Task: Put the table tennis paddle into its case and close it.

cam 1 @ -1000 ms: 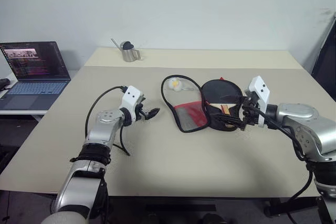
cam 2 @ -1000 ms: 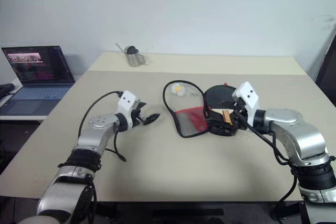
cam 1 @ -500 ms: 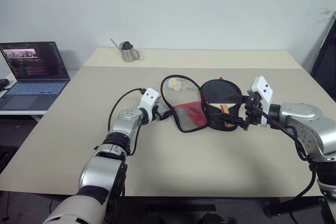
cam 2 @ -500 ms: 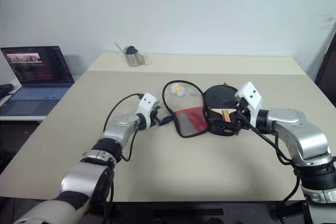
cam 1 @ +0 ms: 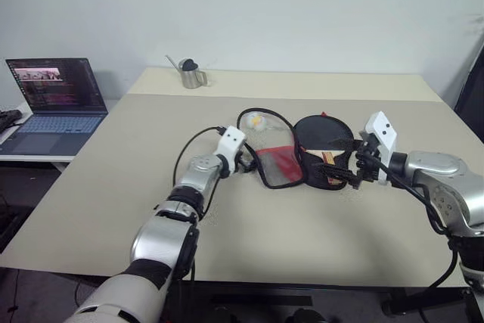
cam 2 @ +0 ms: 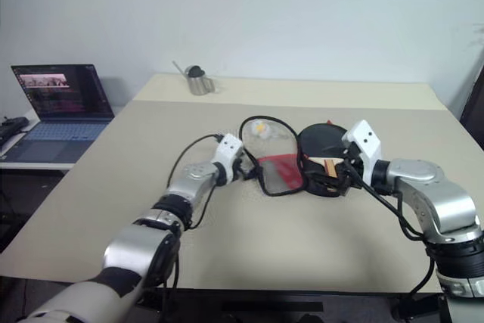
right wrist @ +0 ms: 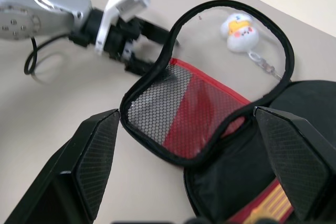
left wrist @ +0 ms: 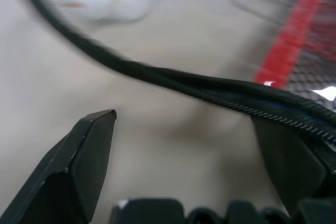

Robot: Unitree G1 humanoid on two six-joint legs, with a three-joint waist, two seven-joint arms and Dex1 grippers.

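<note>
We are closing the case (cam 1: 291, 158), which is lying open mid-surface with the table tennis paddle (cam 1: 327, 149) inside. Our left fingers (cam 1: 243, 163), spread wide and empty, are bracketing the flap's black edging; next comes pinching it and folding it over. Our right fingers (cam 1: 354, 173), also wide and holding nothing, are hovering beside the case. A small white-and-yellow toy (cam 1: 255, 120) is lying inside the flap's loop.

no readable text, laptop screen (cam 1: 54, 82) illegible

The case (right wrist: 220, 129) is black with red under black honeycomb mesh – the toy (right wrist: 239, 33) white, seemingly yellow-marked.
</note>
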